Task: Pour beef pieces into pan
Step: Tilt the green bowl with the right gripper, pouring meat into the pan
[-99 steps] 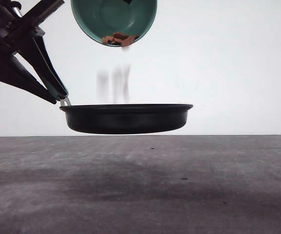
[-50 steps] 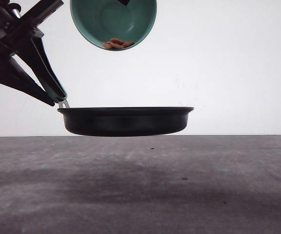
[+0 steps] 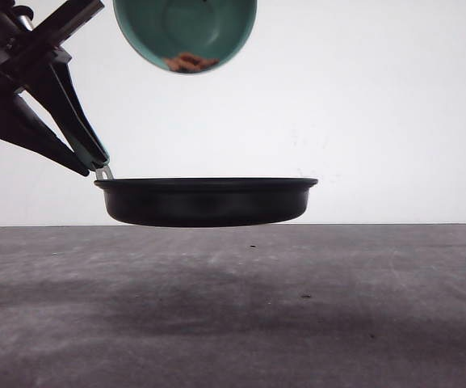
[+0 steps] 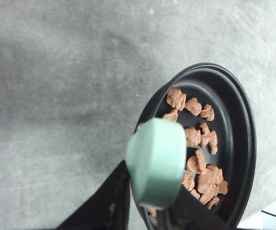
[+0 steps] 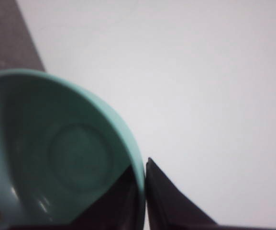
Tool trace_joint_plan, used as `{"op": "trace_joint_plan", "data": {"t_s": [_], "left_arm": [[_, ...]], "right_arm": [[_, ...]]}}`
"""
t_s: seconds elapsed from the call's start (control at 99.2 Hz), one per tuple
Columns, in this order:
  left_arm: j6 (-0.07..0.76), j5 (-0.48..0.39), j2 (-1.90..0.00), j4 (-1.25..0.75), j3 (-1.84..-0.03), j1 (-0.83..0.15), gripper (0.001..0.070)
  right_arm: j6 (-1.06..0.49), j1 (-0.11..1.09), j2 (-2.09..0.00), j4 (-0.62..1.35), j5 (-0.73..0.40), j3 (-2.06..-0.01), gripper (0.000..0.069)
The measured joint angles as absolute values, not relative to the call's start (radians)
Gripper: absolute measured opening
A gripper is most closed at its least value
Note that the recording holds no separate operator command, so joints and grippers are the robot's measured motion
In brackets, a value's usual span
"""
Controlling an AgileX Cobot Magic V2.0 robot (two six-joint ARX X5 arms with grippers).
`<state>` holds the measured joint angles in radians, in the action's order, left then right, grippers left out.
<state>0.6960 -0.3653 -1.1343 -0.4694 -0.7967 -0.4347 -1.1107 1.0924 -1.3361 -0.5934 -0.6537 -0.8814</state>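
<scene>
The black pan (image 3: 207, 200) hangs level above the table, held by its mint-green handle (image 4: 157, 163) in my left gripper (image 3: 91, 158), which is shut on it. Many reddish-brown beef pieces (image 4: 200, 158) lie scattered inside the pan (image 4: 233, 143). Straight above the pan a teal bowl (image 3: 185, 32) is tipped with its mouth toward the camera, and a few beef pieces (image 3: 186, 62) cling at its lower lip. My right gripper (image 5: 145, 191) is shut on the rim of that bowl (image 5: 56, 158), one finger inside and one outside.
The grey table top (image 3: 233, 315) stretches below the pan, with a plain white wall (image 3: 394, 105) behind. The pan's shadow falls on the table under it.
Beef pieces were falling from the bowl into the pan a second ago; none are falling now. The bowl has shifted slightly up and left, and the pan has settled a little lower.
</scene>
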Motion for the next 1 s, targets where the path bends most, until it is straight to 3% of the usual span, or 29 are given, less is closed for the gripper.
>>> {"op": "trace_joint_plan", "data": {"t_s": [0.313, 0.998], "left_arm": [[0.696, -0.365, -1.134, -0.469, -0.797, -0.434, 0.0041], [0.695, -0.365, -1.134, -0.469, -0.797, -0.414, 0.004]], "right_arm": [[-1.155, 1.078, -1.336, -0.641, -0.6, -0.881, 0.0012], [-1.106, 1.055, -1.336, -0.663, -0.608, -0.882, 0.0012]]}}
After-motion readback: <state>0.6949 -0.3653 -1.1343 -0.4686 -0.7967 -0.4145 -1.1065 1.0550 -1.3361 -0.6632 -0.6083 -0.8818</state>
